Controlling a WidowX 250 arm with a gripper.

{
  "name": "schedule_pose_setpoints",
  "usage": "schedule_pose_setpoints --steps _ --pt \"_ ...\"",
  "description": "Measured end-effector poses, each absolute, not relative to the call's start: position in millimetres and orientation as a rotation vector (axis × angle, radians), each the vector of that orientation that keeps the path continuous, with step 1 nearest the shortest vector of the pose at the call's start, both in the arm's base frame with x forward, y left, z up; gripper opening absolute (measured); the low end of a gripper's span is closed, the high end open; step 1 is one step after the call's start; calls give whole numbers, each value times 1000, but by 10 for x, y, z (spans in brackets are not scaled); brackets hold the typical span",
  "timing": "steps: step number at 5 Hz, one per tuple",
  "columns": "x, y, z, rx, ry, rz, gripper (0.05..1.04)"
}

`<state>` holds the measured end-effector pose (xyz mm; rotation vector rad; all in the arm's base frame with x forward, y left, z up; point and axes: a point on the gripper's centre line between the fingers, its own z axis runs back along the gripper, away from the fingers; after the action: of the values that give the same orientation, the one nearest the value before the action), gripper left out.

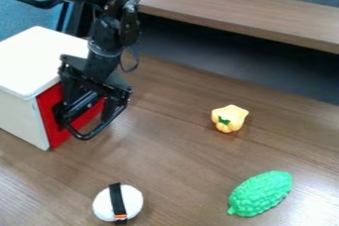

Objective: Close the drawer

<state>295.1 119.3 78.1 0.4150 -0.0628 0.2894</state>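
Drawer (47,113) faces lower right, long axis slanting up rightward; the end effector (84,121) is open.

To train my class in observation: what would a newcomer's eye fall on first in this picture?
Most likely the black robot arm at the upper left, hanging before the bright red front of the white box. Next would come the bumpy, bright green toy at the lower right, then the small yellow toy right of centre.
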Motion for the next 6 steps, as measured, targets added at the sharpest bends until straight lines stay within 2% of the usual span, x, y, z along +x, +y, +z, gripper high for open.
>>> schedule_pose_setpoints --steps 1,2,3,4,5,6 --pt "3017 904 725 320 -71 216 999" --pt "3094 471 852 184 -139 124 999" --pt "3108 299 1046 95 -201 104 999" --pt "3109 211 1114 65 -197 84 999" --pt "3067 203 1313 57 -239 97 999" --pt "2898 188 1518 49 -289 110 999"
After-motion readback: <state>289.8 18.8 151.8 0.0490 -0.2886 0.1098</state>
